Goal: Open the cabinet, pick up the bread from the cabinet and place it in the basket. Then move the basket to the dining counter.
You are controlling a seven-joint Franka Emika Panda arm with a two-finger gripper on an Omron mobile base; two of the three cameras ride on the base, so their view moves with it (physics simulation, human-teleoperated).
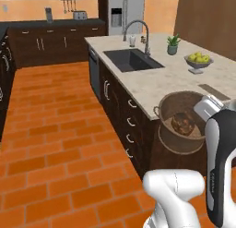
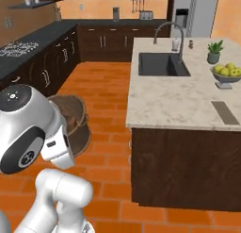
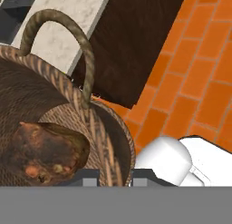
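The round brown woven basket [image 1: 171, 140] hangs in the air beside the near corner of the dining counter [image 1: 156, 81], over the tiled floor. The dark-tan lumpy bread [image 3: 43, 153] lies on its bottom and also shows in the left base view [image 1: 183, 124]. My gripper [image 3: 115, 177] is shut on the basket's rim [image 3: 97, 128], one fingertip inside and one outside, close to a looped side handle [image 3: 86, 46]. In the right base view the basket [image 2: 75, 121] sits partly behind my arm, left of the beige dining counter [image 2: 174, 102]. The wall cabinet is partly in view at the top of both base views.
On the island are a dark sink [image 1: 132, 59], a curved faucet [image 1: 138, 31], a potted plant [image 1: 173, 44] and a silver bowl of yellow fruit [image 1: 198, 61]. A black counter [image 2: 33, 45] runs along the left. Orange tile floor [image 1: 55, 130] lies between them.
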